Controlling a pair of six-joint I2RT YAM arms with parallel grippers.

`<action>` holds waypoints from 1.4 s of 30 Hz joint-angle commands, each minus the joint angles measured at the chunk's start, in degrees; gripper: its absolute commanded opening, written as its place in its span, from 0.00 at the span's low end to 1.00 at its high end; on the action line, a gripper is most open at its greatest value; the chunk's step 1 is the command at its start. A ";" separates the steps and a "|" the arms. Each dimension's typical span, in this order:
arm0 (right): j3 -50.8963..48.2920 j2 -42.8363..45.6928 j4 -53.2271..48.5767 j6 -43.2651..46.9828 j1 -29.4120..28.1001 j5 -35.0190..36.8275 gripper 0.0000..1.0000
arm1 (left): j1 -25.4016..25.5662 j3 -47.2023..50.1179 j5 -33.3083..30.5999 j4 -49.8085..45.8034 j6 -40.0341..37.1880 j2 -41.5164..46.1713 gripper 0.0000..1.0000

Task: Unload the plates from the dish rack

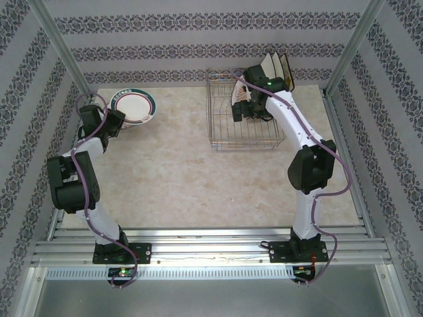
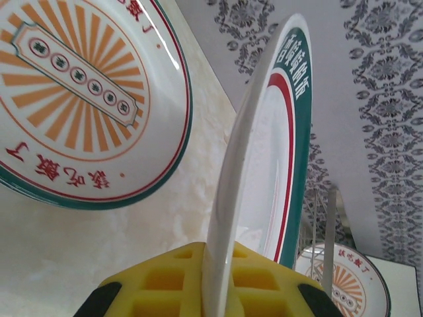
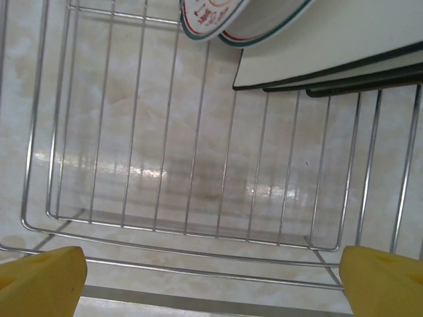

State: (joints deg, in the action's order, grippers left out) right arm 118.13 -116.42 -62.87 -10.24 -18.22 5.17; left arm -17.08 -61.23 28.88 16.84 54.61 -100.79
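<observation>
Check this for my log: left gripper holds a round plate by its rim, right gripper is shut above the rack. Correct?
One error: the right gripper is open, jaws wide apart above the dish rack, as the right wrist view shows. The left gripper does hold a round plate by its rim.

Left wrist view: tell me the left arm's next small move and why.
Probably tip the held plate flat and lower it onto the sunburst plate lying on the table. The left gripper is shut on its rim and holds it face up and slightly tilted above that plate. Setting it down looks like the step due before letting go.
</observation>
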 commanded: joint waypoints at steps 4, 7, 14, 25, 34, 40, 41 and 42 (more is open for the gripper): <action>0.57 0.21 -1.63 0.92 0.81 1.34 0.98 | -1.90 0.59 -4.73 5.11 0.50 -1.50 0.00; -0.59 0.01 -0.99 0.77 0.76 0.93 0.98 | -2.32 1.38 -5.49 6.97 1.37 -3.09 0.00; -1.56 -0.21 -0.94 0.66 0.66 0.79 0.98 | -3.22 0.73 -5.93 7.62 1.82 -5.79 0.00; -2.42 -0.38 -0.59 0.47 0.16 -0.18 0.98 | -4.06 -1.61 -8.37 6.35 0.40 -8.96 0.00; 3.01 -2.55 -2.81 1.36 -0.66 0.49 0.98 | -4.25 -4.08 -9.67 7.75 2.35 -12.43 0.00; 5.10 -3.19 -3.77 1.52 -0.93 0.58 0.98 | -4.23 -7.36 -8.57 8.19 5.07 -16.58 0.00; 4.94 -3.20 -3.75 1.52 -0.96 0.59 0.98 | -4.25 -7.93 -8.28 7.92 5.32 -17.32 0.00; 4.91 -3.20 -3.76 1.49 -0.94 0.59 0.98 | -4.17 -8.60 -8.14 7.65 5.50 -17.96 0.00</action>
State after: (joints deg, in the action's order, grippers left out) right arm 121.49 -118.89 -64.95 -9.63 -18.65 5.13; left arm -20.75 -67.24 19.88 21.67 58.61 -117.01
